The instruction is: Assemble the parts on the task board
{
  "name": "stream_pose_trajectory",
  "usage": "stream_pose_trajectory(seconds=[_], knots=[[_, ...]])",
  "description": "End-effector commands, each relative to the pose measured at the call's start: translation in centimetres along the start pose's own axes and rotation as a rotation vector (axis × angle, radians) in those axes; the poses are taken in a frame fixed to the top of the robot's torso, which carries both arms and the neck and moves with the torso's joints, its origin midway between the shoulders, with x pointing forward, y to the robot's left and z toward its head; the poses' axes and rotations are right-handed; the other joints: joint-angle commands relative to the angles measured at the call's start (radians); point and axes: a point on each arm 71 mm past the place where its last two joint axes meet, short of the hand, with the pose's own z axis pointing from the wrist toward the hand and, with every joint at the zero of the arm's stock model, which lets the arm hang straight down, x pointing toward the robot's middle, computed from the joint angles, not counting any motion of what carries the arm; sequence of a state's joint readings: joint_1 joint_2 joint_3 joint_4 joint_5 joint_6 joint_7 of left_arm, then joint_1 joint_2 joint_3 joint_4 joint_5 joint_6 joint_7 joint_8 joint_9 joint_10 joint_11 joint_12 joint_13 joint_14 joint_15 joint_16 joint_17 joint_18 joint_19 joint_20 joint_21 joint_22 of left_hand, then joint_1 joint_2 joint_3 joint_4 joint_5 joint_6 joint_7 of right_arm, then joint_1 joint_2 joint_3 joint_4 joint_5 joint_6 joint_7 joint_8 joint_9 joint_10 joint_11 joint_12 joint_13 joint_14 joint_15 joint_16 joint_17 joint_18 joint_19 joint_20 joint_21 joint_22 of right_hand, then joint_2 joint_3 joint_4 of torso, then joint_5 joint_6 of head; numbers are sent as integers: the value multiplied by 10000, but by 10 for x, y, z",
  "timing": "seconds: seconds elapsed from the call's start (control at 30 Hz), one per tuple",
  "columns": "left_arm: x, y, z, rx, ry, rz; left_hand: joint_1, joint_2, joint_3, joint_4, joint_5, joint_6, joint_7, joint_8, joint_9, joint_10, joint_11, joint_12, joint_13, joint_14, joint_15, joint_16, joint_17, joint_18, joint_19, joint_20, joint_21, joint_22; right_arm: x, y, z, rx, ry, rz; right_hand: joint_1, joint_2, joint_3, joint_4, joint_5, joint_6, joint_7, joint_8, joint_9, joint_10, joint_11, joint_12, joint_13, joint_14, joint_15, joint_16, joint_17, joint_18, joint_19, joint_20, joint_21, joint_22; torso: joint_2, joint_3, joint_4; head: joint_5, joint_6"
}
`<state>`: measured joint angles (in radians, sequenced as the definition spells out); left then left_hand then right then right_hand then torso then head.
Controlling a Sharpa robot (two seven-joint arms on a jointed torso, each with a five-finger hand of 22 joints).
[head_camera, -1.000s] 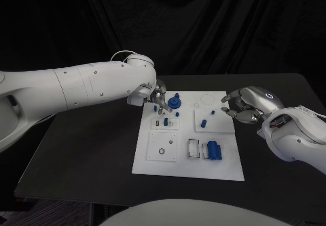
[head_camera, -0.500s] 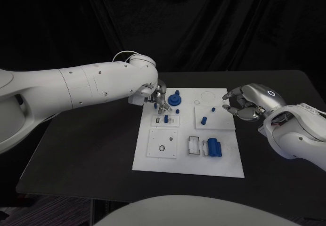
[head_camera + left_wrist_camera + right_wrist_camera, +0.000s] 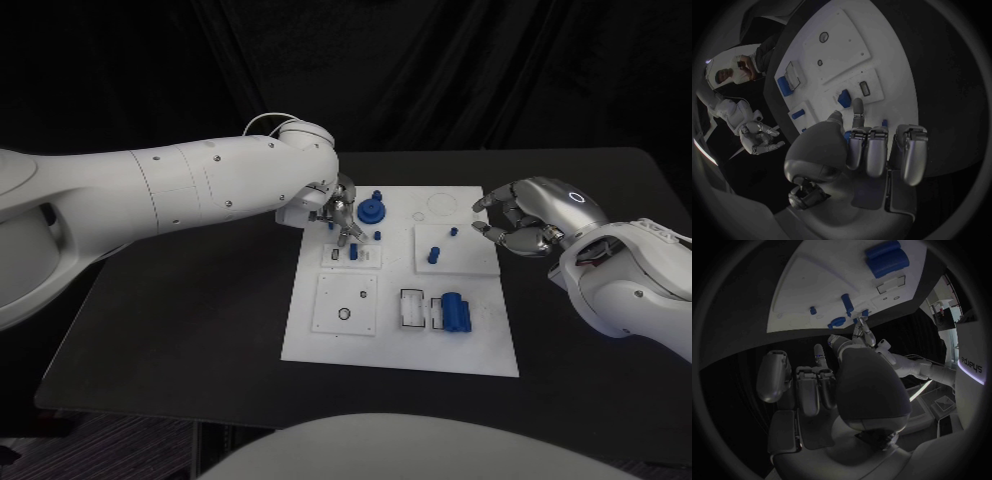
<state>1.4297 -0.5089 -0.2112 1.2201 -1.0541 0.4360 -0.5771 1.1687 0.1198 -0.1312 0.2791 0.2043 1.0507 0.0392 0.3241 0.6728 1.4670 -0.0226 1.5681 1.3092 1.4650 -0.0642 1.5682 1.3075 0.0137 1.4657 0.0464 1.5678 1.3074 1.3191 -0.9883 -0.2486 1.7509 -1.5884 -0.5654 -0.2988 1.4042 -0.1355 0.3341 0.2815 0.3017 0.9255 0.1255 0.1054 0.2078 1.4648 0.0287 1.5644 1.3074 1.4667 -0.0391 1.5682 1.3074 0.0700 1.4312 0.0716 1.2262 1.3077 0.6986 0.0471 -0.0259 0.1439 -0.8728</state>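
1. Since the earlier frames, left hand [image 3: 336, 208] shifted a little down and toward the middle of the task board [image 3: 372, 350], fingertips now over the small plate with the slots; right hand [image 3: 516, 222] almost unchanged at the board's right edge.
2. Left hand: fingers bent downward and close together, two fingertips [image 3: 856, 107] reaching to a small blue part [image 3: 844, 98] standing in the slot plate. Cannot tell whether pinching this part or only touching it.
3. Right hand: fingers curled inward, nothing visible between them, hovering just beside the board's far right corner, over the black bench [image 3: 188, 330].
4. Just beside the left hand, a blue round part with a peg [image 3: 374, 211] on the far part of the board; next to it, small blue pegs [image 3: 376, 238].
5. In the middle right, a square plate with a blue upright pin [image 3: 431, 259] and a smaller blue stud [image 3: 451, 236].
6. Nearer the robot, a large blue cylinder part [image 3: 456, 313] lying beside a black-framed rectangular slot [image 3: 411, 309].
7. On the near left, a square white plate with a dark ring [image 3: 343, 317].
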Motion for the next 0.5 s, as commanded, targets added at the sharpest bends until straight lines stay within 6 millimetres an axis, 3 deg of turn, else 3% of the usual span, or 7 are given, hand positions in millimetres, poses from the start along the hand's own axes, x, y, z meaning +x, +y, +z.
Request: stream_pose_trajectory(seconds=[0.03, 0.07, 0.13, 0.33, 0.5], knots=[[3, -3, 1, 171, 158, 130, 75, 38, 33, -63, 312, 77, 35, -160, -37, 1038, -21, 26, 2616, 1058, -48, 26, 2633, -137, 1051, -17, 30, 2634, 1, 0, -1, 26, 33, -9, 114, 18, 66, -18, 38, 53, -21, 36, -10, 1060, 79, 63, 2634, 1041, 89, 26, 2634, 51, -12, 52, -30, 1636, -16, -11, 2, -1, 2], [4, -3, 2, 202, 173, 130, 90, 26, 54, -65, 480, 87, 44, -250, -55, 1038, -13, 26, 2616, 1058, -42, 26, 2633, -137, 1051, -11, 30, 2634, 1, 0, -1, 25, 31, -7, 114, 18, 66, -18, 38, 53, -21, 36, -10, 1060, 79, 63, 2634, 1041, 89, 26, 2634, 51, -12, 52, -30, 1636, -17, -8, -7, 2, 2], [5, -3, 2, 278, 188, 125, 167, -12, 143, -68, 1360, 74, 61, -450, -98, 1038, 5, 26, 2616, 1058, -33, 26, 2633, -137, 1051, -3, 30, 2634, 1, 0, -1, 25, 30, -7, 121, 24, 82, -22, 47, 70, -20, 36, -17, 1060, 83, 63, 2634, 1041, 92, 26, 2634, 54, -18, 55, -45, 1632, -13, -2, -23, 14, 2], [8, -4, 3, 415, 289, 90, 79, -226, 336, 79, 2795, 117, 113, -848, -125, 1038, 51, 26, 2616, 1058, 18, 26, 2633, -88, 916, 45, -71, 2567, 1, 0, -1, 42, 32, -11, 121, 24, 82, -22, 47, 70, -20, 36, -17, 1060, 83, 63, 2634, 1041, 92, 26, 2634, 54, -18, 55, -45, 1632, -19, -3, -2, 12, 2], [12, -6, 3, 563, 856, -653, 113, -277, 510, 51, 3053, 30, 140, -993, -74, 1038, 79, 26, 2616, 1058, 47, 26, 2633, -7, 690, 72, -250, 2454, 0, 0, -1, 14, 11, -1, 121, 24, 82, -22, 47, 70, -20, 36, -17, 1060, 83, 63, 2634, 1041, 92, 26, 2634, 54, -18, 55, -45, 1632, -13, 9, -16, 26, 2]])
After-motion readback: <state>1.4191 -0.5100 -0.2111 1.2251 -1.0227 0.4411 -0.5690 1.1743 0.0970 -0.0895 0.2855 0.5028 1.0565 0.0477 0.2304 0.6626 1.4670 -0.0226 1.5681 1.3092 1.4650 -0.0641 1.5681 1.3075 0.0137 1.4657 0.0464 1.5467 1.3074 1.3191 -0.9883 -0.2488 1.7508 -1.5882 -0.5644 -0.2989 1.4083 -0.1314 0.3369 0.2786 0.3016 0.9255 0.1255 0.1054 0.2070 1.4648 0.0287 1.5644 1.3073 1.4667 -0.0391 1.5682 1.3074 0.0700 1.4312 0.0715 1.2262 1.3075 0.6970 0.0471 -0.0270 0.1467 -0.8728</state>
